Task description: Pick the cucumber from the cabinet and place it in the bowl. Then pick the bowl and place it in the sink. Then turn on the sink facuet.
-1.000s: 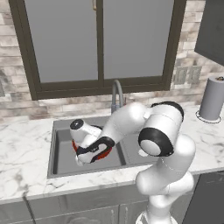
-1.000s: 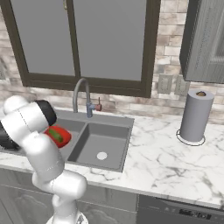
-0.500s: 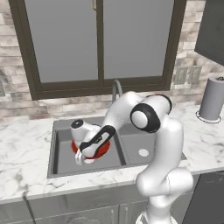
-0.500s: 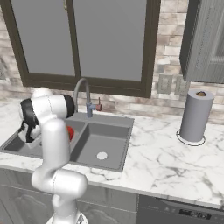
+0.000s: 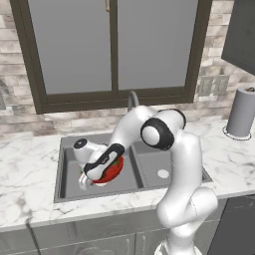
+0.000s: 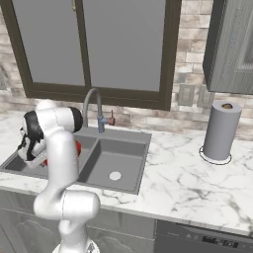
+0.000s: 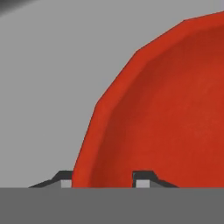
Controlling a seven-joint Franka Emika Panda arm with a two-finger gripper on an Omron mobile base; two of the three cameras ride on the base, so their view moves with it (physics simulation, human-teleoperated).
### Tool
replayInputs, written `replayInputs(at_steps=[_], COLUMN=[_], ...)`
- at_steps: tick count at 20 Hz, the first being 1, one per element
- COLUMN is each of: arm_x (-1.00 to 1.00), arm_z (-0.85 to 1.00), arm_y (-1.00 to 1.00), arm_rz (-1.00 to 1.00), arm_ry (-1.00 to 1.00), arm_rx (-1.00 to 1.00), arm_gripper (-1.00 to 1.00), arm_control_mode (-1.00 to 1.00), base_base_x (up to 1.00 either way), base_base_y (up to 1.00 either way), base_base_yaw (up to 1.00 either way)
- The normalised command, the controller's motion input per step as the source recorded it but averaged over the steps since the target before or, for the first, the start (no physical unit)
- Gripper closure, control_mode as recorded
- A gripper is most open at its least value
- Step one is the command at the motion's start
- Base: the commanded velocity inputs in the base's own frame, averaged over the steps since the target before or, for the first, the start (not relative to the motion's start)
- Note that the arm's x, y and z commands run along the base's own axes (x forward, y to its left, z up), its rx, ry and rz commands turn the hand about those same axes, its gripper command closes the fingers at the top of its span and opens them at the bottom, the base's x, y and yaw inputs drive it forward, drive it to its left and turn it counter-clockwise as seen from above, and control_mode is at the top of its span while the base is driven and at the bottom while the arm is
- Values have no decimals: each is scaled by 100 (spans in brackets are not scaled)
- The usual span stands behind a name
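You've got the gripper (image 7: 103,178) down in the sink's (image 5: 69,189) left basin, its two fingertips straddling the bowl's (image 7: 175,109) rim, one inside, one outside, and seemingly pinched on it. The arm covers most of the bowl (image 5: 112,170) from both base cameras, so only a bit of the cucumber inside can be made out.

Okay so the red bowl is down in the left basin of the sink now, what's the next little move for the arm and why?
Probably open the end effector and let go of the bowl. In the hand view its fingertips straddle the red rim, one on each side, and the left base view shows the bowl low in the left basin of the sink. Then lift clear for the faucet.
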Motion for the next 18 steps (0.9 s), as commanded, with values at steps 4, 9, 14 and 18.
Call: replayInputs(at_steps=[4,9,14,18], arm_x=[-2,-21,-62,-88], arm_z=[54,74,100,94], arm_y=[-3,-18,-29,-40], arm_rz=[-2,-3,-7,-7], arm_ry=[0,-1,-2,-9], arm_rx=[3,7,9,9], arm_gripper=[-100,-100,-100,-100], arm_control_mode=[-100,-100,-100,-100], base_base_x=[0,0,0,0], base_base_y=[0,0,0,0], base_base_yaw=[0,0,0,0])
